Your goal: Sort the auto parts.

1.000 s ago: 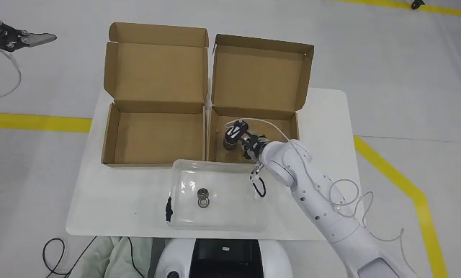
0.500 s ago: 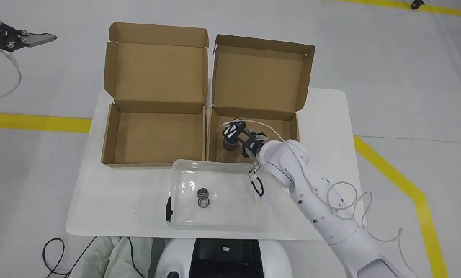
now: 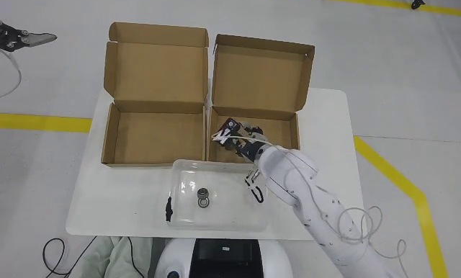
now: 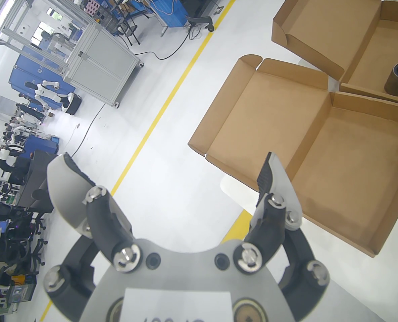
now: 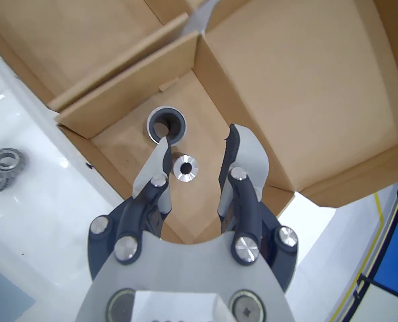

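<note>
My right gripper (image 5: 199,135) hangs part open above the right cardboard box (image 3: 288,127), close to its near left corner. Just below its fingers a small silver bushing (image 5: 185,168) lies on the box floor, and beside it stands a dark sleeve (image 5: 167,126); neither is gripped. From the top view this gripper (image 3: 230,132) is over the same corner. A bearing (image 3: 203,198) rests in the clear tray (image 3: 238,220), seen also as stacked bearings (image 5: 4,165). My left gripper (image 4: 167,160) is open with nothing in it, high over the floor left of the table (image 3: 29,39).
The left cardboard box (image 3: 108,137) has a bare floor. Both boxes have raised lids at the back. A small black piece (image 3: 168,208) sits at the tray's left edge. White table surface (image 3: 324,127) lies bare to the right of the boxes.
The right arm has moved up and slightly left and its wrist has turned. The left arm has stayed put.
</note>
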You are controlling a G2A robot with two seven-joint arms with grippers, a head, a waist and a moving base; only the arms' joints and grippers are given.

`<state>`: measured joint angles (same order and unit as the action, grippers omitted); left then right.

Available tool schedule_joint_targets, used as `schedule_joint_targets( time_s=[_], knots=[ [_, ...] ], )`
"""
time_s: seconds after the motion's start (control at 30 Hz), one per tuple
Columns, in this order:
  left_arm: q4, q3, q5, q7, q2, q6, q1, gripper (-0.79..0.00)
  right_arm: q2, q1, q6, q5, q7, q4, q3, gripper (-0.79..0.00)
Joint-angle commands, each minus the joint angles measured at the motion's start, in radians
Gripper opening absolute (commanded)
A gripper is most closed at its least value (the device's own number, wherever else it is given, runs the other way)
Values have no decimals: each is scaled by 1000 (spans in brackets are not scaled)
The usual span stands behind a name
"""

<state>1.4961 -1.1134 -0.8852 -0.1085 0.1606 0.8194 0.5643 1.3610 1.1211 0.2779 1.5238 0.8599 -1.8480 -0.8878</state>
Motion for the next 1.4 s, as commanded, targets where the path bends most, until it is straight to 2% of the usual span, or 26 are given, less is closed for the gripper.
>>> schedule_joint_targets(
  time_s=[0.0,0.2,0.43,0.77,0.87,1.37],
  knots=[
    [0,0,0,0,0,0,0,0,-4,22,32,-2,-61,-26,1,-499],
    [0,0,0,0,0,0,0,0,-15,86,137,-20,-229,-54,8,-483],
    [0,0,0,0,0,0,0,0,-22,125,253,-38,-392,-14,48,-489],
    [0,0,0,0,0,0,0,0,-34,178,302,-48,-480,30,63,-514],
    [0,0,0,0,0,0,0,0,-33,171,299,-50,-522,40,66,-499],
    [0,0,0,0,0,0,0,0,-33,171,299,-50,-522,40,66,-499]
  ],
)
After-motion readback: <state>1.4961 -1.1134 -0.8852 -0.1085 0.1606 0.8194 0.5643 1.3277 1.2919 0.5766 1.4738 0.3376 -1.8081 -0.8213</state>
